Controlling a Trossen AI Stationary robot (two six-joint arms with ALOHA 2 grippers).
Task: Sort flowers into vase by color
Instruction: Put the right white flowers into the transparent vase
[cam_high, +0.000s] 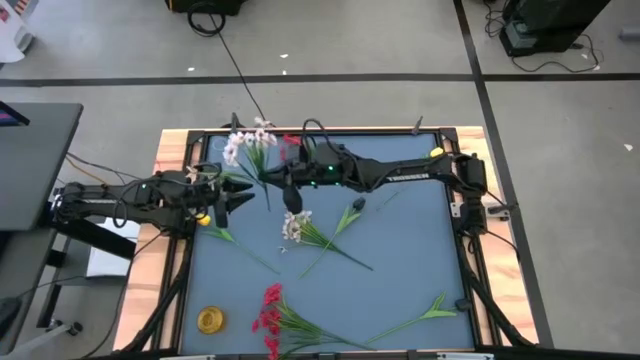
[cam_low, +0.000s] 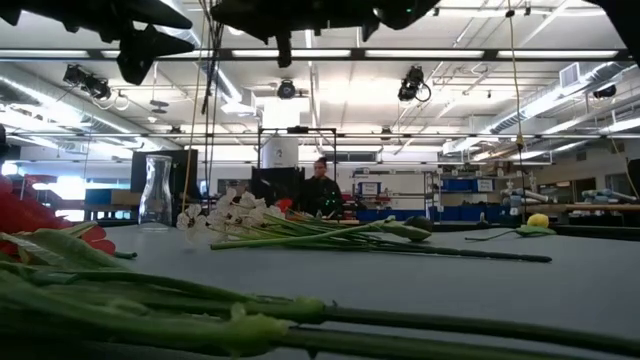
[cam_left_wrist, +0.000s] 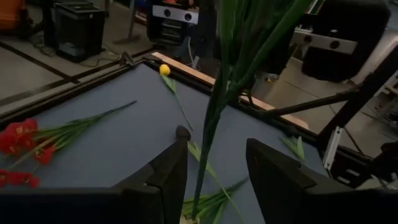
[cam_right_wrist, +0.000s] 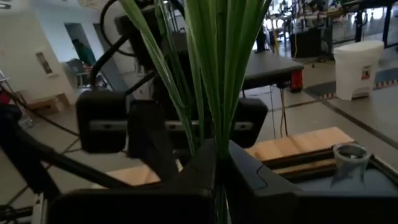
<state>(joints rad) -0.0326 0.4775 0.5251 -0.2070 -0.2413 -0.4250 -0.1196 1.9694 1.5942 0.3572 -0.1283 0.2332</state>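
Gripping a bunch of green stems (cam_right_wrist: 217, 68), the right gripper (cam_right_wrist: 214, 165) has its fingers clamped tight around them, up above the worktop near the far edge. That bunch is the white flowers (cam_high: 248, 146), blossoms fanned out toward the far left corner. The left gripper (cam_left_wrist: 214, 171) hangs right beside it with its fingers spread apart, the same stems running down between them, though I can't tell whether they touch.

Still lying flat on the blue worktop (cam_high: 410, 250): another spray of white flowers (cam_high: 293, 226) about in the middle, a dark bud (cam_high: 358, 204) just right of it, red flowers (cam_high: 268, 310) by the near edge, and one leafy stem (cam_high: 420, 317) with a dark bud at its end toward the near right corner. A yellow bud (cam_high: 436, 152) sits by the far right corner, and there's a yellow round thing (cam_high: 211, 320) near the near left corner.

Low view shows a clear glass vase (cam_low: 156, 192) standing upright at the far side. A person (cam_low: 321, 187) is in the room behind the table.
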